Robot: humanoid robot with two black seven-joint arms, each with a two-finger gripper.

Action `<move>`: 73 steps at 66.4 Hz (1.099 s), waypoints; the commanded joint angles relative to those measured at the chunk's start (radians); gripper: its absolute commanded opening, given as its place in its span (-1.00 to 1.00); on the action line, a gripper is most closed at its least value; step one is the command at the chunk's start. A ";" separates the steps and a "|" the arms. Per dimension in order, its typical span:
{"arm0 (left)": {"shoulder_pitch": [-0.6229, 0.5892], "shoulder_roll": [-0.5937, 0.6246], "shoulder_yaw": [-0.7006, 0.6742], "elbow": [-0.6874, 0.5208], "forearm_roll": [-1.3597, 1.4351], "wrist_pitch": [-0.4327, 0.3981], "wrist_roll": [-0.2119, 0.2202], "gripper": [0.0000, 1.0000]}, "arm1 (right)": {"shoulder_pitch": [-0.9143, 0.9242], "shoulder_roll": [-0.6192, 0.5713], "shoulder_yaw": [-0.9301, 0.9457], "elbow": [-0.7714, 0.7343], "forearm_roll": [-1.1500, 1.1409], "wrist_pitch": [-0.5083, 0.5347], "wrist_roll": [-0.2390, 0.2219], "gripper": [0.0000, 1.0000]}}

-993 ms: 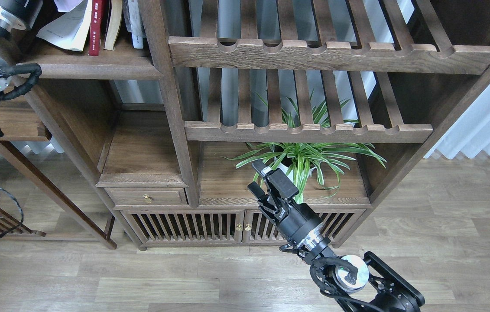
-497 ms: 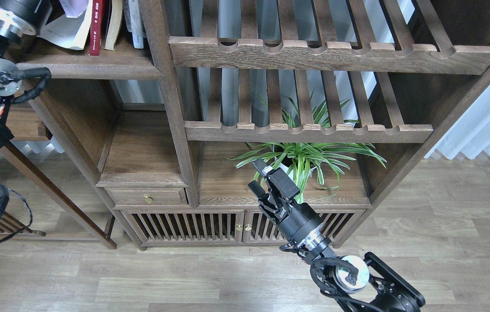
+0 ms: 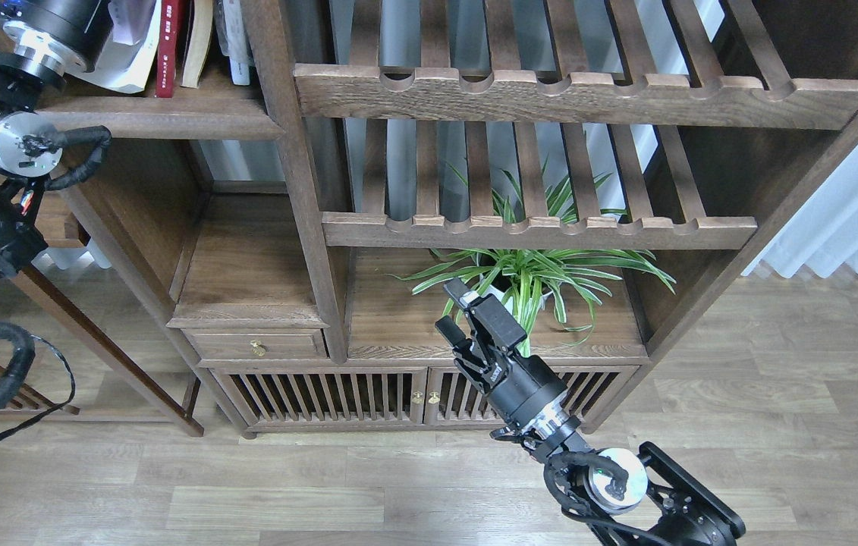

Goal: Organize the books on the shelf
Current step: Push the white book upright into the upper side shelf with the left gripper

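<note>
Books (image 3: pixel 171 45) stand upright on the shelf (image 3: pixel 163 121) at top left, beside the left arm, whose pincer is out of sight; the right gripper (image 3: pixel 453 309), spread and empty, hangs well apart

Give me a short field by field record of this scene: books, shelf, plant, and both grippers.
books: red-spined book standing among pale, leaning paperbacks
shelf: solid dark-brown wooden board with rounded front lip, top left, bearing the books
plant: green striped spider plant in white pot, on the lower cabinet top
left gripper: out of view; only the arm's wrist reaches up by the books
right gripper: empty, fingers apart, in front of the plant
</note>
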 commanded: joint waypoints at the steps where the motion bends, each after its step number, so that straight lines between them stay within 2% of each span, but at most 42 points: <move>1: -0.001 -0.001 -0.007 -0.001 -0.003 0.000 -0.001 -0.03 | 0.000 0.000 0.000 0.000 0.000 0.000 0.000 0.98; 23: -0.001 -0.060 -0.018 -0.026 -0.153 0.000 0.002 0.11 | 0.000 0.000 0.000 0.000 0.000 0.000 0.000 0.98; 34: 0.032 -0.061 -0.019 -0.107 -0.236 0.000 0.025 0.11 | 0.000 0.000 0.000 0.000 0.000 0.000 0.001 0.98; 46: 0.141 0.000 -0.019 -0.274 -0.334 0.000 0.117 0.11 | 0.002 0.000 0.000 0.003 0.000 -0.005 0.001 0.98; 48: 0.169 0.018 -0.019 -0.328 -0.357 0.000 0.147 0.11 | 0.002 0.000 0.000 0.009 0.000 -0.011 0.000 0.98; 55: 0.224 0.075 -0.025 -0.454 -0.406 0.000 0.210 0.11 | 0.002 0.000 -0.002 0.020 0.002 -0.025 -0.002 0.98; 56: 0.253 0.106 -0.033 -0.521 -0.432 0.000 0.235 0.11 | 0.002 0.000 -0.002 0.026 0.005 -0.038 -0.002 0.98; 73: 0.360 0.203 -0.090 -0.721 -0.480 0.000 0.315 0.11 | 0.002 0.000 0.001 0.034 0.005 -0.045 0.000 0.98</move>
